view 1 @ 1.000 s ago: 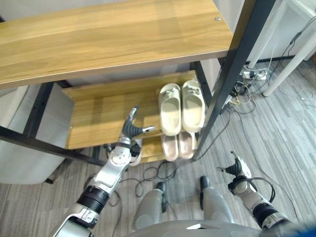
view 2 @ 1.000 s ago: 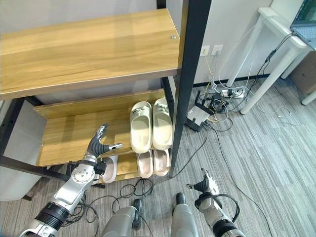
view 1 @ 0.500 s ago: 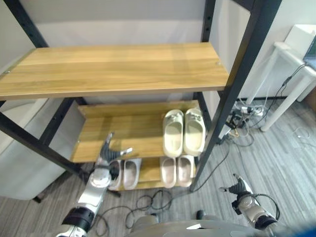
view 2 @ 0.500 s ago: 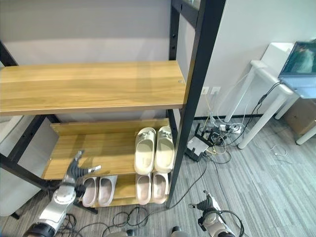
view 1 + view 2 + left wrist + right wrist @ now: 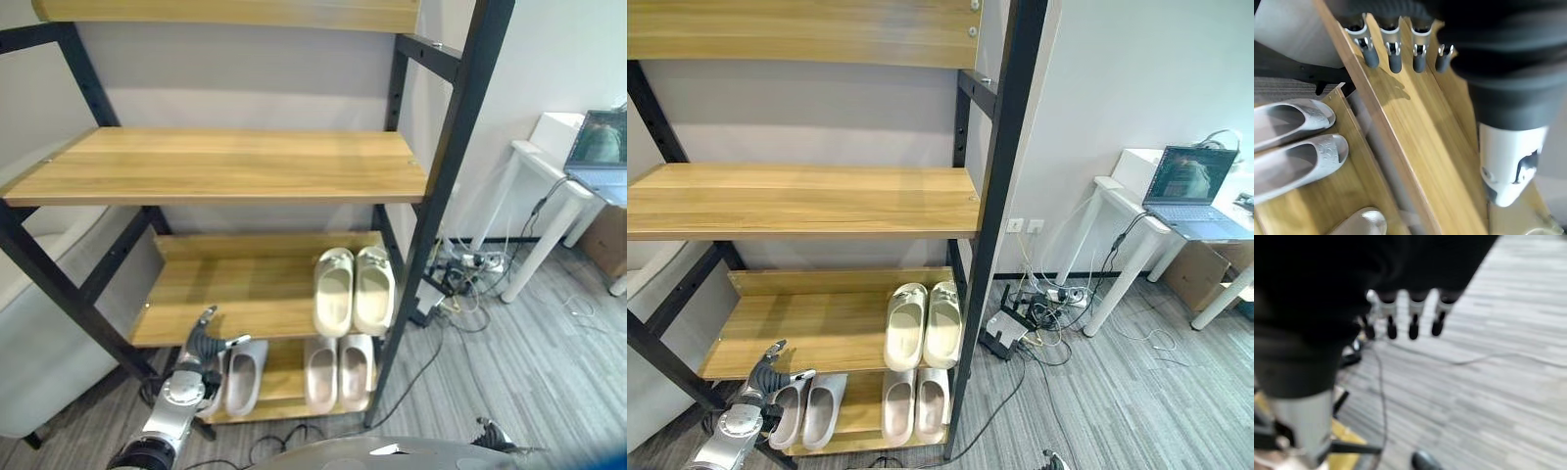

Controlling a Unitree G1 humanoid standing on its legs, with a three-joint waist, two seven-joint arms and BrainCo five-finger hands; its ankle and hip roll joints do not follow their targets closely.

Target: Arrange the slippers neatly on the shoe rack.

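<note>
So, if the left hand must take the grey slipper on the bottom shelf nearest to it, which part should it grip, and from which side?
Probably the heel end. The nearest grey slipper lies flat on the bottom shelf, toe toward the wall and heel at the open front edge. The left hand, fingers straight, is already in front of that shelf, so it could come straight in from the front and pinch the rim at the heel.

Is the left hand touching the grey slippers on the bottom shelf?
Apart. The left wrist view shows the left hand with straight fingers over the wooden shelf, the grey slippers lying below.
</note>
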